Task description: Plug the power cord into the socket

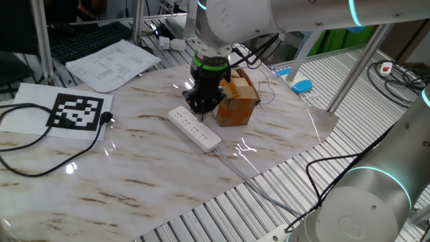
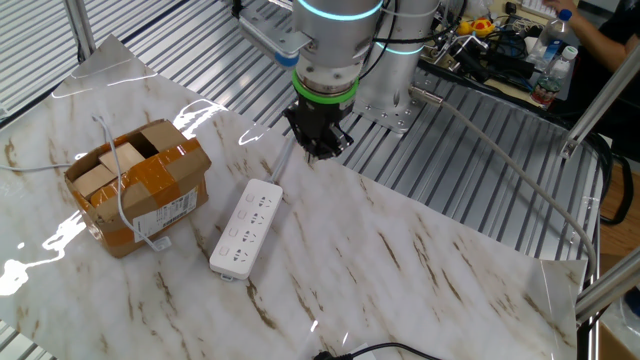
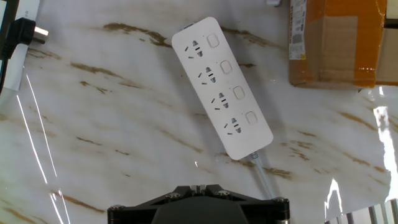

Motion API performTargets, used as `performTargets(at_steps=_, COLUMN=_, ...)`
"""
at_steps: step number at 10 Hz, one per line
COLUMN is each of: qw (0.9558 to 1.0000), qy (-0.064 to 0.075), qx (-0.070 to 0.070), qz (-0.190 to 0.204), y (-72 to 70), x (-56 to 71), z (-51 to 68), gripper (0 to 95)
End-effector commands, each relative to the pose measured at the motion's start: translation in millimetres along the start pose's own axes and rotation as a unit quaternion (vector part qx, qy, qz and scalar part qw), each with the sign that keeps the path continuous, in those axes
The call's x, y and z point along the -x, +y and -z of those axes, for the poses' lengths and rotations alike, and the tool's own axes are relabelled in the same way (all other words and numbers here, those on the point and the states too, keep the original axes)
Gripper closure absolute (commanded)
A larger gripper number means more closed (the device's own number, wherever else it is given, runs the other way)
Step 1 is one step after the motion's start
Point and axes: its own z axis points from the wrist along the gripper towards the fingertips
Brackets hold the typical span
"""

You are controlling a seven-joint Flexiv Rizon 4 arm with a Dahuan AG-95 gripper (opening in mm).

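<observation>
Item: strip [image 3: 222, 87], white, four outlets with a switch beside each, flat on the marbled counter [image 3: 112, 137]. Location: just beside the box [image 2: 135, 190], apart from it; the tool [image 1: 201, 106] hangs above its cable end.

Axis: in the hand view the long axis runs diagonally, free end upper left, cable end lower right, cable leaving toward the bottom edge. Outlets face up.

Item: plug [image 3: 22, 34], black, lying at the counter's far left in the hand view, prongs pointing right, well apart from the strip. Its cord [image 1: 27, 144] loops past the marker sheet [image 1: 77, 111].

Tool: nothing visibly held; the fingers are shut.

Step, as judged: opening stage, plug not yet picked up. Next move calls for travelling to the plug, gripping its body, then aligning its prongs with an outlet.
</observation>
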Motion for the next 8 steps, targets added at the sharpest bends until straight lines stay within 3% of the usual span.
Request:
performTargets(at_steps=1, qw=0.9988, qy=-0.003, qx=-0.009, qz=-0.048, y=4.5, x=-8.6, z=5.9, gripper=95.0)
performTargets(at_steps=2, qw=0.9969, qy=-0.003, qx=-0.007, qz=-0.078, y=6.3, x=-13.1, z=8.6, gripper=95.0)
performTargets(at_steps=3, qw=0.9879, qy=-0.005, qx=-0.009, qz=-0.155, y=6.9, x=-15.1, z=9.9, gripper=95.0)
performTargets(at_steps=4, qw=0.9931, qy=-0.002, qx=-0.004, qz=-0.117, y=7.2, x=-15.2, z=9.6, gripper=95.0)
performTargets(at_steps=5, qw=0.9955, qy=-0.003, qx=0.001, qz=-0.095, y=7.1, x=-15.7, z=9.7, gripper=95.0)
performTargets(at_steps=6, qw=0.9932, qy=-0.005, qx=0.005, qz=-0.116, y=7.9, x=-21.7, z=12.6, gripper=95.0)
performTargets(at_steps=8, qw=0.9947, qy=-0.004, qx=0.004, qz=-0.103, y=5.6, x=-23.7, z=10.7, gripper=95.0)
